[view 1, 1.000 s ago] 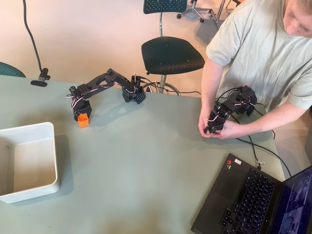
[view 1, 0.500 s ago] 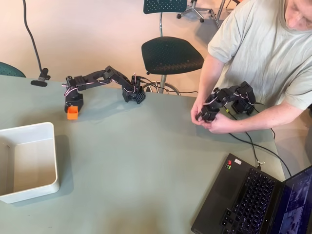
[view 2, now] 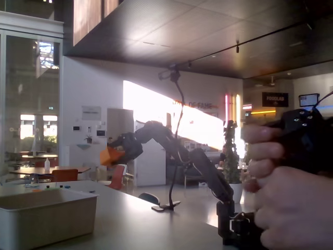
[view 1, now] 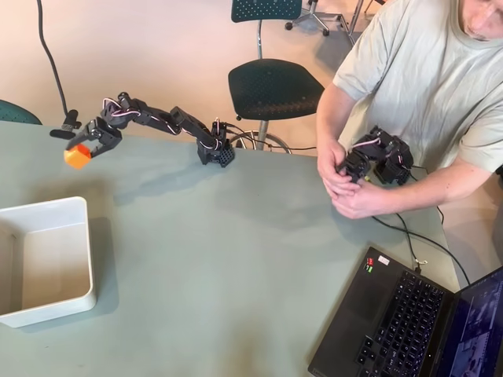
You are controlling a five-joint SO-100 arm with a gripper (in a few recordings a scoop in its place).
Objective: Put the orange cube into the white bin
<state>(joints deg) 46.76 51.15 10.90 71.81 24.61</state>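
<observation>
The shallow rectangular white plastic bin (view 1: 45, 263) sits on the pale green table (view 1: 236, 259), near the camera. Beyond its far rim, the small bright orange plastic cube (view 1: 77, 155) is held aloft, pinched in the black two-finger gripper (view 1: 85, 149). A premature release would likely land it outside. A bright hall lies behind.

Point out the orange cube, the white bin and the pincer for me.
orange cube (view 1: 76, 156), overhead view, its top face.
white bin (view 1: 89, 251), overhead view, its right rim.
pincer (view 1: 85, 147), overhead view, midway between the fingertips.
</observation>
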